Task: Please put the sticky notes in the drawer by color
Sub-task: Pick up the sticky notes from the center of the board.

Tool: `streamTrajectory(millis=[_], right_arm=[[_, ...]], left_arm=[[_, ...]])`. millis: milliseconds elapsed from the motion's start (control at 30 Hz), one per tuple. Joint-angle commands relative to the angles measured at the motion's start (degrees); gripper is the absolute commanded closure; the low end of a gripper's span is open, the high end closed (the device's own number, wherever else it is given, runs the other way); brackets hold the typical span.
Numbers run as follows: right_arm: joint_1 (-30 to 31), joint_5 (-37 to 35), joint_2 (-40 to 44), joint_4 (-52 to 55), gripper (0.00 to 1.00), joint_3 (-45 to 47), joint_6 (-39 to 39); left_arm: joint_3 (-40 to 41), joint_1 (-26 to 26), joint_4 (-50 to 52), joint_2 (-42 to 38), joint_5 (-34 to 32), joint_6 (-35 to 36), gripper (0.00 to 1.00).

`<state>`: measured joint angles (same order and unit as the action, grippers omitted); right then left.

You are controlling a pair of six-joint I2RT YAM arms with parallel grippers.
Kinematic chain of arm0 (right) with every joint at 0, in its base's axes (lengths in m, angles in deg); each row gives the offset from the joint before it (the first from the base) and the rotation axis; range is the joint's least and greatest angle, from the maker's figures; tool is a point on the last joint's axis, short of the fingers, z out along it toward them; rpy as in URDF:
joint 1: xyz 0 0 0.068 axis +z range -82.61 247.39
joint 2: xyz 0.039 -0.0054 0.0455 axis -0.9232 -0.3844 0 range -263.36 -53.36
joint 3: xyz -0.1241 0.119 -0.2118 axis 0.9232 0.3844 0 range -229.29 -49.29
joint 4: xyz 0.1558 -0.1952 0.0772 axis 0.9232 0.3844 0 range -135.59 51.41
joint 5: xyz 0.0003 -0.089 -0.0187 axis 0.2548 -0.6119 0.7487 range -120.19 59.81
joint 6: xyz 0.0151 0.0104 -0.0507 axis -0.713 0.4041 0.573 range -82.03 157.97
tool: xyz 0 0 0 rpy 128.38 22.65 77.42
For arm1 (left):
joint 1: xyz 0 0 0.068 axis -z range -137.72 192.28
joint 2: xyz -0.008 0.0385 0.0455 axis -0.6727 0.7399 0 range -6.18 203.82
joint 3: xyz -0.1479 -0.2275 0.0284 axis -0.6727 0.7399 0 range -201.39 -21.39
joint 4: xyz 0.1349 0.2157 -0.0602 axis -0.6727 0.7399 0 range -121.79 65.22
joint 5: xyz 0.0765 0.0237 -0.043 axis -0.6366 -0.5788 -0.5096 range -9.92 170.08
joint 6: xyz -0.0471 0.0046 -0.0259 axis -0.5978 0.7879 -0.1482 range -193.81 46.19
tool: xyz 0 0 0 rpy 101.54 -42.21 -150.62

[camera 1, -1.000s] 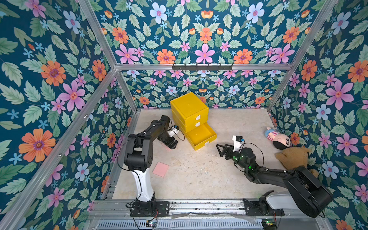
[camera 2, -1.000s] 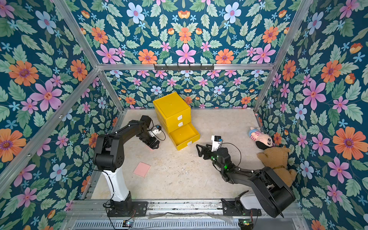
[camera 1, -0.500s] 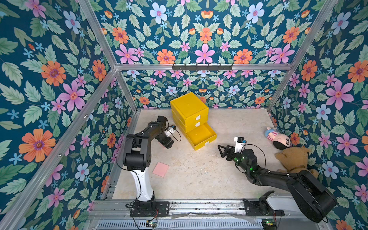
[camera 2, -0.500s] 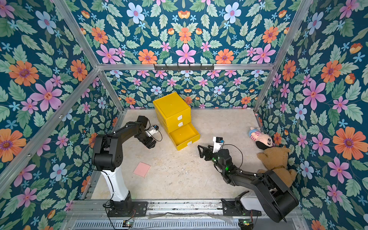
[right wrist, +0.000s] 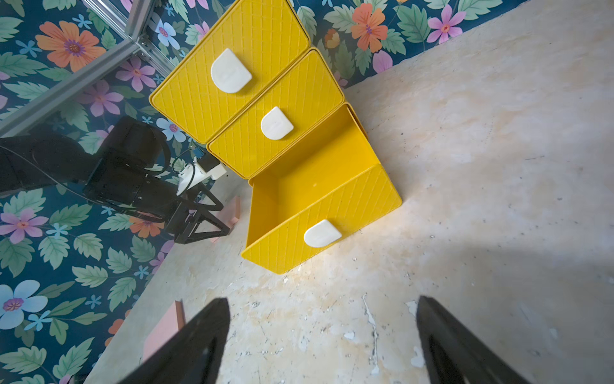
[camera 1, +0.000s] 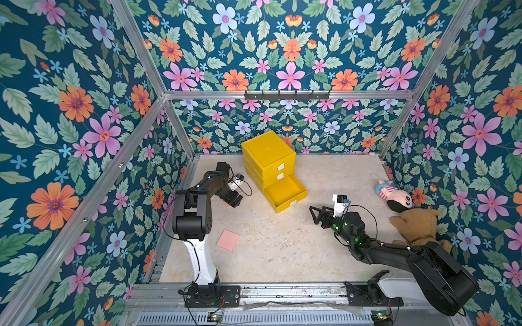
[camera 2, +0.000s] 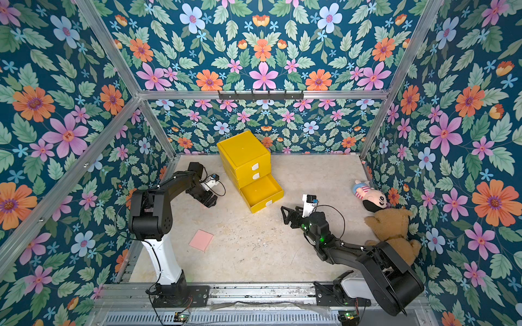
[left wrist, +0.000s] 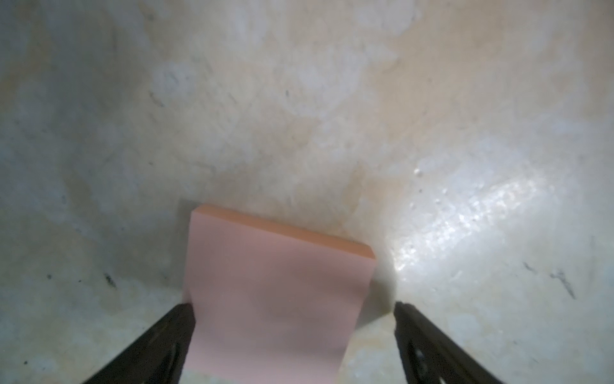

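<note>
Change over the last second is small. The left arm's wrist has drawn slightly back toward the left wall. The left gripper [camera 1: 236, 199] stays low over the table [camera 1: 282, 254], just left of the yellow cabinet [camera 1: 268, 156]. The right arm has barely shifted. The loose pad and the drawers are unmoved.

Left arm: elbow folded high, forearm reaching toward the back, gripper pitched down at the table. Its fingers are spread wide and straddle a pink pad [left wrist: 279, 299]. One finger [left wrist: 166, 332] meets the pad's edge and the other stands clear of it, so there is no clamp. Whether the pad lies flat or tipped cannot be told.

Right arm: stretched low over the table from the front right. The right gripper [camera 1: 316, 216] points at the pulled-out bottom drawer [camera 1: 285, 192], near it but apart, fingers wide with nothing between them.

The two upper drawers are shut. A second pink pad [camera 1: 228, 240] lies flat at front left, near the left arm's white column. A doll [camera 1: 395, 197] and a teddy bear [camera 1: 418, 225] sit side by side at the right wall.
</note>
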<state>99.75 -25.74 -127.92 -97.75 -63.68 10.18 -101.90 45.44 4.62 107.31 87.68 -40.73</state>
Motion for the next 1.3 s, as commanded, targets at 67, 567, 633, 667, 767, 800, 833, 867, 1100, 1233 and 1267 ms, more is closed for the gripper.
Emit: streamTrajectory(millis=[67, 567, 633, 667, 767, 800, 833, 867, 1100, 1233, 1267], right_arm=[[0.07, -0.84, -0.08, -0.81, 0.08, 0.07, 0.28], [-0.06, -2.11, 2.88, 3.21, 0.08, -0.56, 1.23], [-0.09, -2.34, 3.35, 3.33, 0.08, -0.3, 1.25], [-0.04, -2.34, 3.54, 3.43, 0.08, -0.14, 1.18], [-0.1, -2.62, 3.76, 3.31, 0.08, 0.24, 1.07], [-0.1, -2.69, 3.74, 3.32, 0.08, 0.32, 1.07], [-0.1, -2.7, 3.84, 3.34, 0.08, 0.37, 1.07], [-0.1, -2.69, 3.98, 3.39, 0.08, 0.42, 1.07], [-0.28, -2.87, 4.99, 3.47, 0.09, 0.76, 0.81], [-0.28, -2.64, 5.78, 3.69, 0.09, 0.86, 0.46], [-0.26, -2.69, 6.23, 4.05, 0.09, 0.81, 0.54]], left_arm=[[-1.3, -2.14, 0.69, -1.52, 4.09, -1.12, 0.0], [-5.43, -3.42, 8.65, 4.4, 7.21, 4.26, 0.0], [-5.33, -3.42, 8.1, 4.62, 6.57, 4.5, 0.0], [-5.29, -3.42, 7.98, 4.82, 5.91, 4.74, 0.0], [-5.27, -3.42, 8.31, 5.08, 6.68, 4.99, 0.01], [-4.99, -3.42, 8.38, 4.91, 7.22, 4.97, 0.01], [-4.41, -3.35, 7.94, 4.65, 7.15, 4.82, 0.0], [-3.69, -3.33, 7.46, 4.34, 6.66, 5.03, 0.0], [2.8, -2.63, 1.84, 1.47, 3.13, 7.64, 0.06], [3.25, -2.44, 1.09, 1.64, 2.53, 7.56, 0.14], [3.32, -2.41, 0.88, 1.55, 2.4, 7.28, 0.15]])
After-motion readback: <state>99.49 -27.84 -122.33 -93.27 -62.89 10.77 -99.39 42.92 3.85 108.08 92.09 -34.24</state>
